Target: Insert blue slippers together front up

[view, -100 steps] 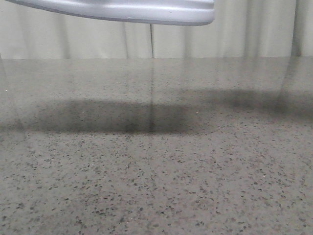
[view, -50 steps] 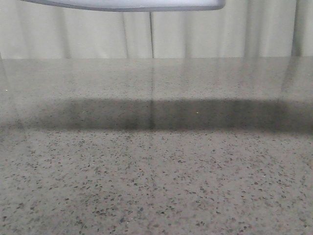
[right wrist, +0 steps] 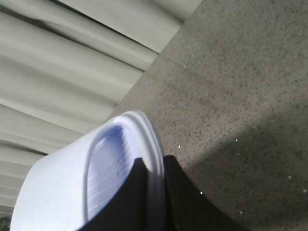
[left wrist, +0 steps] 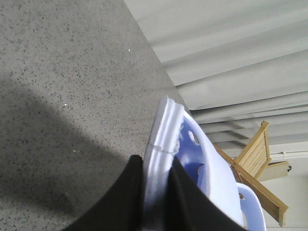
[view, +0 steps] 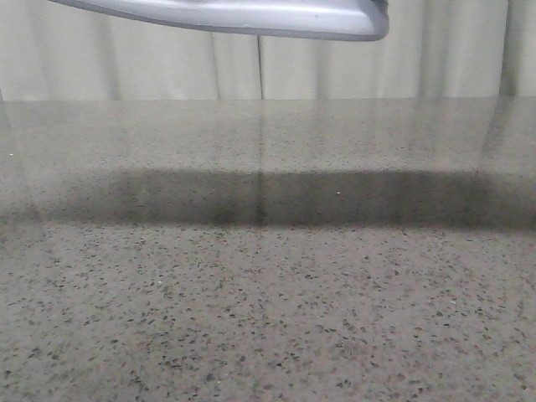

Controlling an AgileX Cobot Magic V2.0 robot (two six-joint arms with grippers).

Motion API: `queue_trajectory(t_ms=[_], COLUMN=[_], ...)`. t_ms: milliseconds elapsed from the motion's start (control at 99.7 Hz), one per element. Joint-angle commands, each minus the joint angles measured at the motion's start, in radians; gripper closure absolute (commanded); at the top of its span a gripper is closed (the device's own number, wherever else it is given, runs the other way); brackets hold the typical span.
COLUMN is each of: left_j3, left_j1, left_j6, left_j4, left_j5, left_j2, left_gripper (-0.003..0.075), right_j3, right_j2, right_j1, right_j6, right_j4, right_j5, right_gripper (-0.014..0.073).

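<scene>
Both jaws clamp blue slippers point(left wrist: 166, 144) sole edges, high above the table point(view: 268, 293).

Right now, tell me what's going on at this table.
Both arms are holding pale blue slippers up in the air above the grey speckled table. The left gripper is pinched on the sole edge of one slipper, with a second one showing just behind it. The right gripper is clamped on the rim of a slipper too. From the front, only a slipper's underside shows at the top, casting a long shadow. Nothing rests on the table.
</scene>
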Motion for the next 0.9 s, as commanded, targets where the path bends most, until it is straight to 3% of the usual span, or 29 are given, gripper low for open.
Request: queue_trajectory(t_ms=[0,311,893], left_j3=[-0.026,-0.026,-0.026], left_j1=[-0.007,-0.007,-0.007], left_j6=[0.001,0.040,0.082], left_j4=[-0.057,-0.110,-0.196], left_j5=[0.023,0.067,0.156], left_j2=[-0.006,-0.006,-0.006], left_gripper=[0.0704,0.0704,0.0704], right_j3=[-0.029,-0.029,-0.029], right_j2=[0.023,0.077,0.171], right_j1=[0.032,0.175,0.334], right_j6=[-0.001,-0.001,-0.001], right_j4=[0.025,0.027,0.033], right_j5=[-0.081,-0.192,-0.356], right_gripper=[0.0701,0.0701,0.0701])
